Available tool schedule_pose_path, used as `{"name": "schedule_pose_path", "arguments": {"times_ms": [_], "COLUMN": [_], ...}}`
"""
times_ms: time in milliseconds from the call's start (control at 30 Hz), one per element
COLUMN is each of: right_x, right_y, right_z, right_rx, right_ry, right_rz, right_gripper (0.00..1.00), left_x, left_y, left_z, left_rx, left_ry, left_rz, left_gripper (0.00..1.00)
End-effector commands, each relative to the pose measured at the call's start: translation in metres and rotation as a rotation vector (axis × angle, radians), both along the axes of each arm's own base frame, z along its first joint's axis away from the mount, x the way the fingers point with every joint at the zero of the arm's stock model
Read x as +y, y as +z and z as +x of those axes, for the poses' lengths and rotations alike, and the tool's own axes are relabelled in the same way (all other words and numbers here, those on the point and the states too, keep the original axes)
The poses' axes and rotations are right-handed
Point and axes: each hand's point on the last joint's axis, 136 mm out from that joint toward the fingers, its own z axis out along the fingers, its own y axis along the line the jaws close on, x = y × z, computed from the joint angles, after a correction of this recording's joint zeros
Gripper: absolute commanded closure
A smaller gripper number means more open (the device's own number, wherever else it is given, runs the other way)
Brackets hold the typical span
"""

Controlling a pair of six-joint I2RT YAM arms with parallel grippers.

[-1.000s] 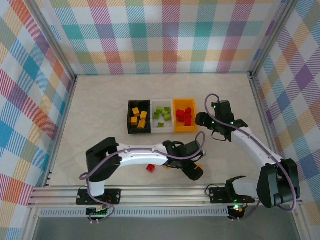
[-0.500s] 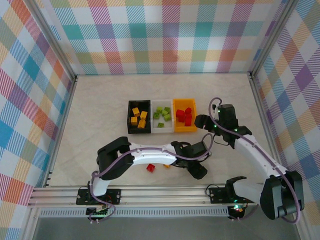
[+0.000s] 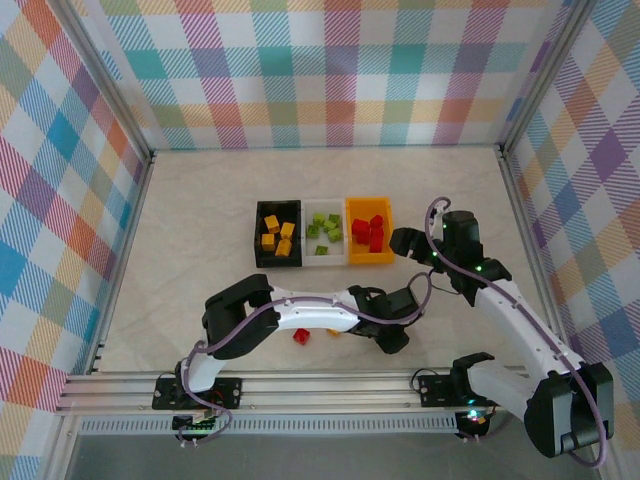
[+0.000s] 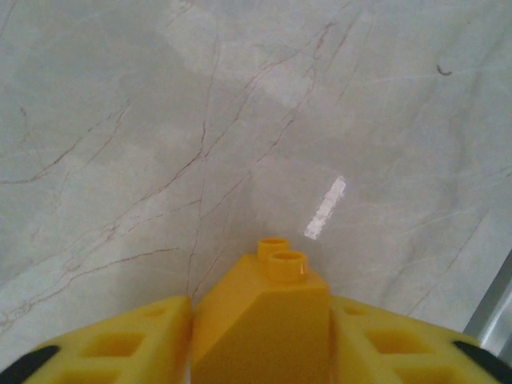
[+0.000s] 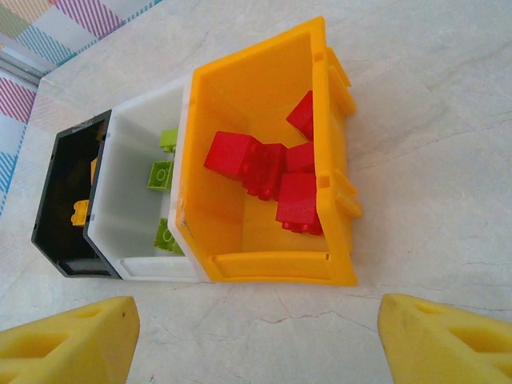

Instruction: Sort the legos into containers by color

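Where the left gripper [image 3: 393,338] clamps its 2 fingers [image 4: 120,352] on the yellow brick [image 4: 264,320] over the table [image 4: 240,120], the piece looks light, rigid and slick; flat side walls below the studs grip best. The right gripper [image 5: 256,332]: fingers apart, empty, facing the orange bin [image 5: 264,268].

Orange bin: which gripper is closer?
Right. The right gripper is just to the right of the orange bin; the left gripper is farther off, out in front of it, gripping a yellow brick.
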Motion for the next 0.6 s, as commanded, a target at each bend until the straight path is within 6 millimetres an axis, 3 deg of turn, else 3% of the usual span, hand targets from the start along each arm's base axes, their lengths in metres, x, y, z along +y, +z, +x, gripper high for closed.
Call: {"name": "schedule_pose_path", "arguments": {"times_ms": [0,133,233,433,567], "right_x": [-0.001,-0.002,-0.003,0.007,0.03], "right_y": [0.009,0.008,0.004,-0.017,-0.03], "right_z": [0.003,0.004,0.004,0.001,-0.006], "right_rx": [-0.026,-0.018,-0.005,0.058,0.116], "right_ry": [-0.016,-0.018,-0.017,0.028,0.129], "right_rz": [0.017,0.013,-0.001,-0.001,-0.004], "right_gripper": [0.21,0.21,0.22,0.23,0.23], "left_x": [0.0,0.011,0.031,0.114,0.185], "left_y": [0.013,0.031,0.055,0.114,0.137], "left_z": [-0.003,0.008,0.027,0.081,0.12], "left_rx": [-0.031,-0.087,-0.118,-0.181,-0.197], "left_ry": [-0.007,0.047,0.146,0.461,0.679], "left_rz": [-0.026,-0.055,-0.111,-0.246,-0.28], "left_gripper": [0.62,0.66,0.66,0.64,0.62]}}
